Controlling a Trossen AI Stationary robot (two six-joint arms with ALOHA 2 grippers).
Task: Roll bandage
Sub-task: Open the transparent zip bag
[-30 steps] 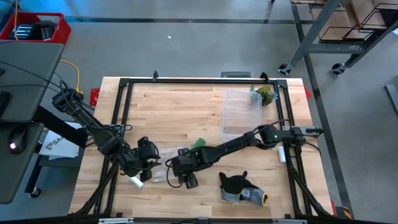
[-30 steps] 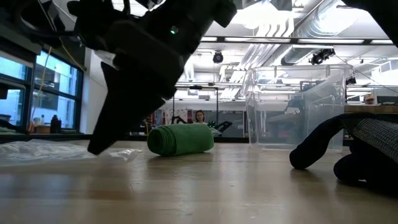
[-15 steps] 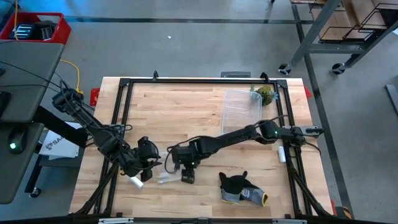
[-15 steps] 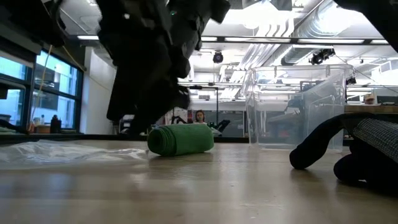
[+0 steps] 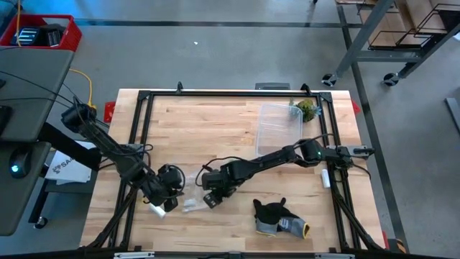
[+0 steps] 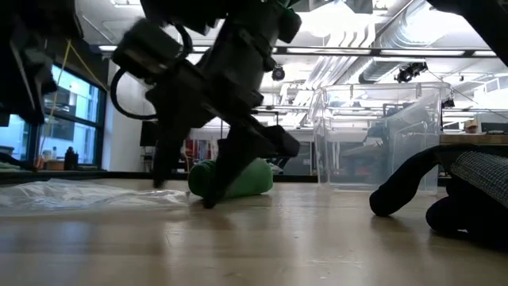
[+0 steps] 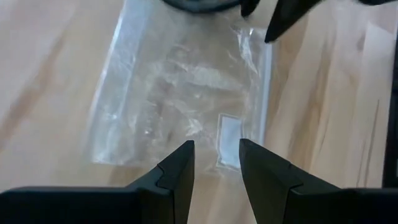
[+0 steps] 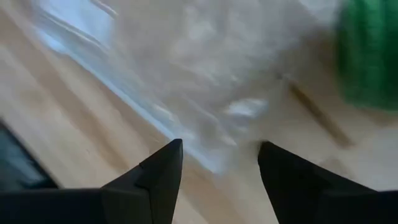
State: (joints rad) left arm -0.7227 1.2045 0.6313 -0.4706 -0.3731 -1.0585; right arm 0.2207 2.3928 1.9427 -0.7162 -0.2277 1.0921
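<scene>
Behind your wooden desk (image 5: 215,122) the low view looks into a bright room with ceiling pipes and windows. On the desk, the bandage (image 6: 255,178) lies as a compact green roll, partly hidden in the low view by the right arm's dark links; the right wrist view shows it (image 8: 368,53) just beyond a clear plastic bag (image 8: 205,68). Your right gripper (image 5: 210,198) is down near the desk's middle, jaws half open and holding nothing, over the edge of that bag. Your left gripper (image 5: 171,188) sits just beside it on the left, jaws partly apart with nothing between them, pointing at the flat bag (image 7: 180,93) lying on the wood. A clear plastic tub (image 5: 280,129) stands farther back toward the right, and a dark grey glove (image 5: 277,217) lies near the front edge.
</scene>
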